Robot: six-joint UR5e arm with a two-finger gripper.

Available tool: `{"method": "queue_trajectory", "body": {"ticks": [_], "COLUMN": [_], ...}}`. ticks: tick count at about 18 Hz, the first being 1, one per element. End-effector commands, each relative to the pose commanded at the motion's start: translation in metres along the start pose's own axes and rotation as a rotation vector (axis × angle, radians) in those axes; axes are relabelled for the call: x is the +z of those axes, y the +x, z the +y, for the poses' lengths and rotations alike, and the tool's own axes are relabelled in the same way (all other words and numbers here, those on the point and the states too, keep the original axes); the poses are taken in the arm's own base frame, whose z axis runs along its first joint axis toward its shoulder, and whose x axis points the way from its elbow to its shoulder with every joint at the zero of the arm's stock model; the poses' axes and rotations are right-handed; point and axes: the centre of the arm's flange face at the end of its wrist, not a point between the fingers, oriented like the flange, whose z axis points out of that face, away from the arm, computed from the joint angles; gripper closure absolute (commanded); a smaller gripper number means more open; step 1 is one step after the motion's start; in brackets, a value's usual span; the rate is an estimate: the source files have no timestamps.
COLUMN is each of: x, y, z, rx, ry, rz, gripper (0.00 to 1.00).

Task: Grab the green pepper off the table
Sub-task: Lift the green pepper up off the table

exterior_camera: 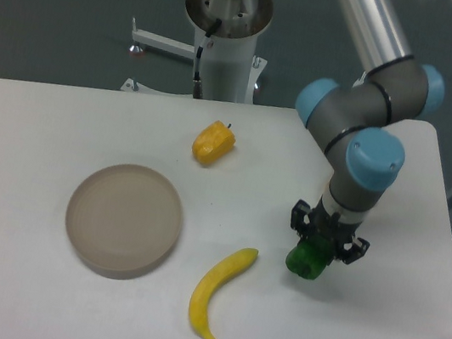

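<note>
End effector pinching the small glossy dark-green bell pepper at the big white flat surface

The pepper looks lumpy and blocky with a shiny skin, bright green where the light hits it, and its top is tucked under the black fingers that close on it from both sides. It's at the right side of the surface, just right of the curved yellow banana. Can't tell if it's touching the surface or off it. A round beige plate is well off to the left, and a yellow pepper sits farther back.
</note>
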Motion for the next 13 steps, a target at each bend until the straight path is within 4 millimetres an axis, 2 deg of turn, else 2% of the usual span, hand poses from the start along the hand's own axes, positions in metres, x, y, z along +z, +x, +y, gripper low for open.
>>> {"method": "queue_trajectory", "body": {"ticks": [2, 3, 5, 11, 13], "x": [-0.019, -0.020, -0.008, -0.012, -0.011], "y": [0.006, 0.007, 0.000, -0.006, -0.006], "z": [0.000, 0.000, 0.003, 0.008, 0.014], "rx": [0.006, 0.024, 0.051, 0.182, 0.307], "ry": [0.011, 0.009, -0.001, -0.076, -0.134], "rz": [-0.015, -0.016, -0.005, 0.028, 0.046], "gripper": [0.87, 0.87, 0.87, 0.87, 0.87]}}
